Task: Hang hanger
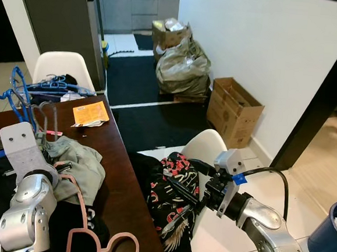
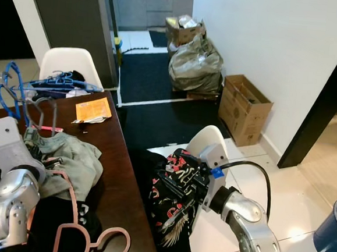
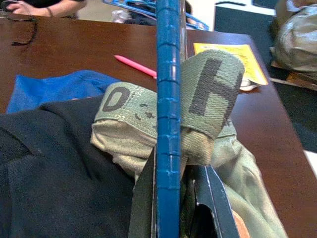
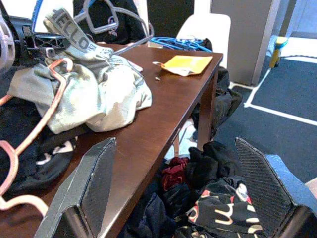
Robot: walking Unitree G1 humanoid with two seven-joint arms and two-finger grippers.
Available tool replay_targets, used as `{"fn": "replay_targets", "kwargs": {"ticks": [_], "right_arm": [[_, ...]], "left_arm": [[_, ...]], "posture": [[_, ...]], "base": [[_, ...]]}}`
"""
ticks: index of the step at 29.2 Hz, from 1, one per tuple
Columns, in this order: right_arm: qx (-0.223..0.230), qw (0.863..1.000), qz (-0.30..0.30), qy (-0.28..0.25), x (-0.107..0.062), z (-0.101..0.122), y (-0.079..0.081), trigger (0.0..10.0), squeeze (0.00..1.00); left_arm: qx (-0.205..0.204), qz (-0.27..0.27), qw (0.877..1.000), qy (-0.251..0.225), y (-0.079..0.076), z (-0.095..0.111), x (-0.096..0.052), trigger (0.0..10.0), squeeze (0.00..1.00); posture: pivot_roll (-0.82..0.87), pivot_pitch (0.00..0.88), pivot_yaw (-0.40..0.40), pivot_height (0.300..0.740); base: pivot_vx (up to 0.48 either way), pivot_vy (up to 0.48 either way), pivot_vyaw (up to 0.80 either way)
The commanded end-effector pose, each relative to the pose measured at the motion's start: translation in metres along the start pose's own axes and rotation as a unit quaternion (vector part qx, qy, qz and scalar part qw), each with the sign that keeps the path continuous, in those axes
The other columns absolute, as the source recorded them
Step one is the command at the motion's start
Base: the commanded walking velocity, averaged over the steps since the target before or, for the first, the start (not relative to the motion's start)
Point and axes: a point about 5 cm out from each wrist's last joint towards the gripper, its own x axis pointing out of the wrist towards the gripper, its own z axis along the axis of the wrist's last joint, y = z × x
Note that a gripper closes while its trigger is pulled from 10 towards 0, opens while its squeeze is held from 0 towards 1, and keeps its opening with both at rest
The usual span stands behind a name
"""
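Table (image 1: 118,174): dark wood, left of scene, heaped with clothes.
Left gripper (image 3: 171,186): over the table's near left, fingers clamped on a blue hanger (image 3: 168,99) standing upright above a green garment (image 1: 80,166).
Pink hanger (image 1: 88,225): lying on dark clothes at the near edge.
Blue hangers (image 1: 52,85): piled at the far end by a white chair (image 1: 62,65).
Right gripper (image 4: 181,193): right of the table, fingers spread apart, empty, over a patterned shirt (image 1: 175,191) draped on a chair.

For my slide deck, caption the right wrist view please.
Open right gripper hovers over patterned black clothing beside the brown table piled with a grey-green garment and pink hanger.
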Motion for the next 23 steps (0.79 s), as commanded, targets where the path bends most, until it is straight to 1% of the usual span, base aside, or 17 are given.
{"fn": "replay_targets", "kwargs": {"ticks": [1, 4, 6, 7, 8, 9, 10, 11, 12, 13, 14, 16, 17, 19, 20, 21, 23], "right_arm": [[0.004, 1.0, 0.021, -0.018, 0.008, 0.011, 0.003, 10.0, 0.0], [0.004, 1.0, 0.021, -0.018, 0.008, 0.011, 0.003, 10.0, 0.0], [0.015, 0.995, 0.055, -0.082, 0.031, 0.045, 0.007, 10.0, 0.0], [0.015, 0.995, 0.055, -0.082, 0.031, 0.045, 0.007, 10.0, 0.0], [0.024, 0.989, 0.081, -0.124, 0.046, 0.068, 0.011, 10.0, 0.0], [0.024, 0.989, 0.081, -0.124, 0.046, 0.068, 0.011, 10.0, 0.0], [0.03, 0.982, 0.105, -0.156, 0.059, 0.087, 0.018, 10.0, 0.0], [0.03, 0.982, 0.105, -0.156, 0.059, 0.087, 0.018, 10.0, 0.0], [0.038, 0.974, 0.125, -0.183, 0.073, 0.103, 0.025, 10.0, 0.0], [0.038, 0.974, 0.125, -0.183, 0.073, 0.103, 0.025, 10.0, 0.0], [0.046, 0.967, 0.143, -0.205, 0.086, 0.117, 0.033, 10.0, 0.0], [0.046, 0.967, 0.143, -0.205, 0.086, 0.117, 0.033, 10.0, 0.0], [0.062, 0.957, 0.162, -0.231, 0.097, 0.132, 0.042, 10.0, 0.28], [0.062, 0.957, 0.162, -0.231, 0.097, 0.132, 0.042, 10.0, 0.28], [0.084, 0.947, 0.173, -0.257, 0.107, 0.146, 0.049, 10.0, 1.0], [0.1, 0.938, 0.184, -0.276, 0.116, 0.163, 0.054, 10.0, 1.0], [0.112, 0.933, 0.191, -0.285, 0.121, 0.175, 0.058, 10.0, 1.0]], "left_arm": [[0.03, 0.001, 0.999, -0.022, 0.001, 0.006, -0.001, 10.0, 0.0], [0.03, 0.001, 0.999, -0.022, 0.001, 0.006, -0.001, 10.0, 0.0], [0.096, 0.007, 0.992, -0.076, 0.002, 0.021, 0.0, 10.0, 0.0], [0.096, 0.007, 0.992, -0.076, 0.002, 0.021, 0.0, 10.0, 0.0], [0.142, 0.014, 0.984, -0.112, 0.004, 0.032, 0.0, 10.0, 0.0], [0.142, 0.014, 0.984, -0.112, 0.004, 0.032, 0.0, 10.0, 0.0], [0.18, 0.021, 0.973, -0.143, 0.005, 0.041, 0.001, 10.0, 0.0], [0.18, 0.021, 0.973, -0.143, 0.005, 0.041, 0.001, 10.0, 0.0], [0.221, 0.031, 0.96, -0.171, 0.006, 0.05, 0.001, 10.0, 0.0], [0.221, 0.031, 0.96, -0.171, 0.006, 0.05, 0.001, 10.0, 0.0], [0.257, 0.042, 0.945, -0.196, 0.008, 0.058, 0.002, 10.0, 0.0], [0.257, 0.042, 0.945, -0.196, 0.008, 0.058, 0.002, 10.0, 0.0], [0.282, 0.051, 0.933, -0.218, 0.009, 0.066, 0.003, 10.0, 0.0], [0.282, 0.051, 0.933, -0.218, 0.009, 0.066, 0.003, 10.0, 0.0], [0.303, 0.059, 0.921, -0.237, 0.01, 0.073, 0.002, 10.0, 0.0], [0.321, 0.061, 0.911, -0.252, 0.009, 0.077, 0.0, 10.0, 0.0], [0.333, 0.062, 0.904, -0.261, 0.007, 0.079, -0.001, 10.0, 0.0]], "posture": [[0.0, 0.0, 0.034, 0.74], [0.0, 0.0, 0.034, 0.74], [0.01, 0.0, 0.023, 0.74], [0.01, 0.0, 0.023, 0.74], [0.02, 0.0, 0.021, 0.74], [0.02, 0.0, 0.021, 0.74], [0.02, 0.0, 0.02, 0.74], [0.02, 0.0, 0.02, 0.74], [0.03, 0.0, 0.014, 0.74], [0.03, 0.0, 0.014, 0.74], [0.04, 0.0, 0.009, 0.74], [0.04, 0.0, 0.009, 0.74], [0.05, 0.0, 0.002, 0.74], [0.05, 0.0, 0.002, 0.74], [0.06, 0.0, -0.003, 0.74], [0.08, 0.0, -0.014, 0.74], [0.08, 0.0, -0.014, 0.74]], "base": [[0.0, 0.0, 0.0], [0.0, 0.0, 0.0], [0.0, 0.0, 0.0], [0.0, 0.0, 0.0], [0.0, 0.0, 0.0], [0.0, 0.0, 0.0], [0.0, 0.0, 0.0], [0.0, 0.0, 0.0], [0.0, 0.0, 0.0], [0.0, 0.0, 0.0], [0.0, 0.0, 0.0], [0.0, 0.0, 0.0], [0.0, 0.0, 0.0], [0.0, 0.0, 0.0], [0.0, 0.0, 0.0], [0.0, 0.0, 0.0], [0.0, 0.0, 0.0]]}}
